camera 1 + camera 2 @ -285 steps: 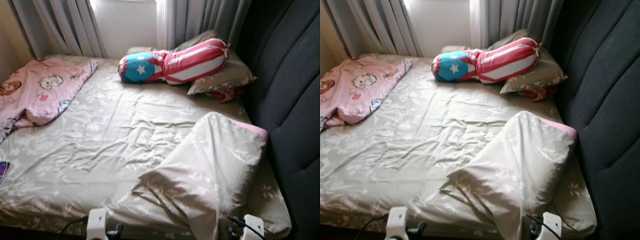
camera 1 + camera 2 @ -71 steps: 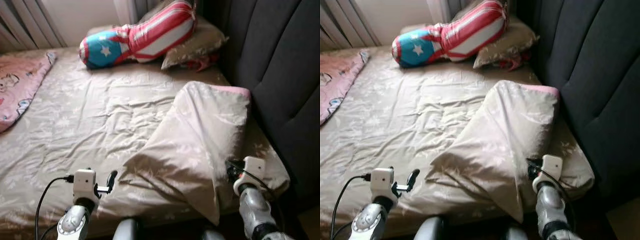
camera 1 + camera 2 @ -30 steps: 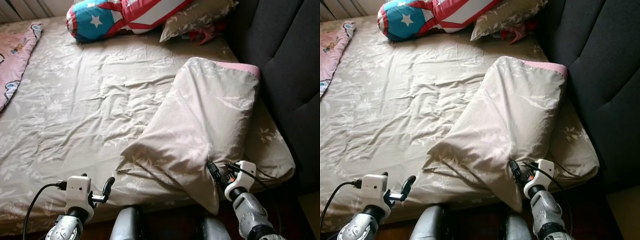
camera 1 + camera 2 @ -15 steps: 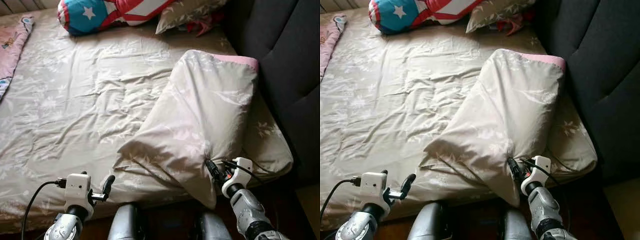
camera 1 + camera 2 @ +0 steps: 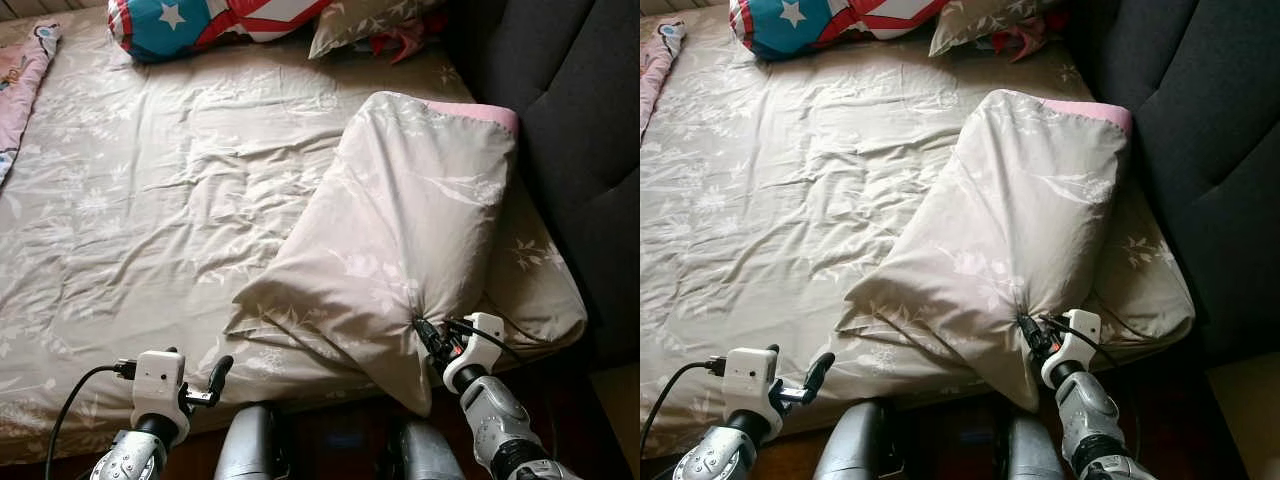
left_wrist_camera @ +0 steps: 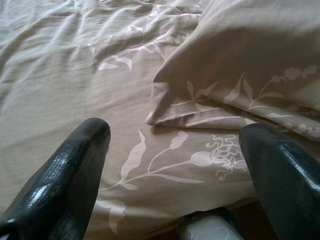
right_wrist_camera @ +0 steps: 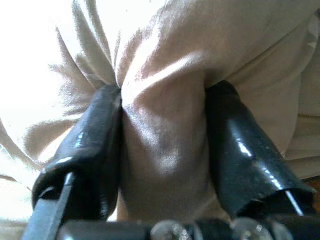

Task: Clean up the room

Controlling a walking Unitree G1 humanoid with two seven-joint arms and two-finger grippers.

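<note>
Right gripper [image 5: 419, 327] pinching a fold of the beige pillow [image 5: 400, 230] at the bed's [image 5: 150, 200] near right edge, left gripper [image 5: 215, 372] spread wide, empty, near left

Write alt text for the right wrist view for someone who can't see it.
Close up, the right gripper has its two black fingers pinched on a bunched fold of the beige pillow, the fabric puckering between them. Bright light washes out the cloth to one side.
</note>
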